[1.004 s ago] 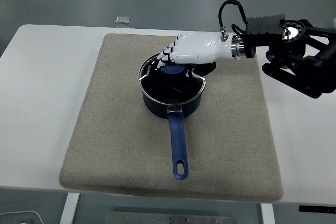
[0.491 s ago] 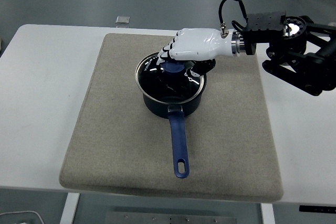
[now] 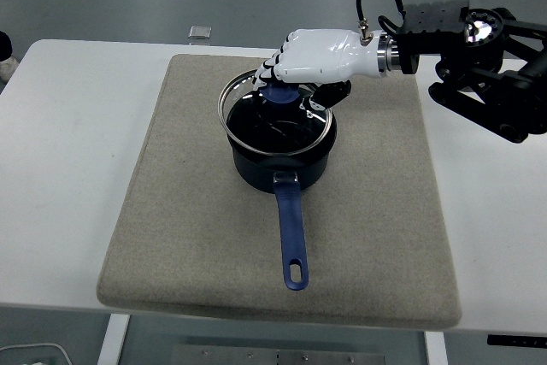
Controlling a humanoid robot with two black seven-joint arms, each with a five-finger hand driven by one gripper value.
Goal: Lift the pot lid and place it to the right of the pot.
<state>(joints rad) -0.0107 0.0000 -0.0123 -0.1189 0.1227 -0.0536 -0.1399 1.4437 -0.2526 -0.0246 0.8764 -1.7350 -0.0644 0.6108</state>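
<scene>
Gripping lid (image 3: pixel 275 121) knob, right hand (image 3: pixel 309 59) holds it tilted above pot (image 3: pixel 282 164); contents indiscernible.

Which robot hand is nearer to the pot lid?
The right. The right robot hand grips the blue knob of the pot lid, raised above the pot. The left is out of view.

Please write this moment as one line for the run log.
right hand: shut on lid knob | lid: raised, tilted above pot | pot: on grey mat, handle toward near edge | left arm: not in view
</scene>
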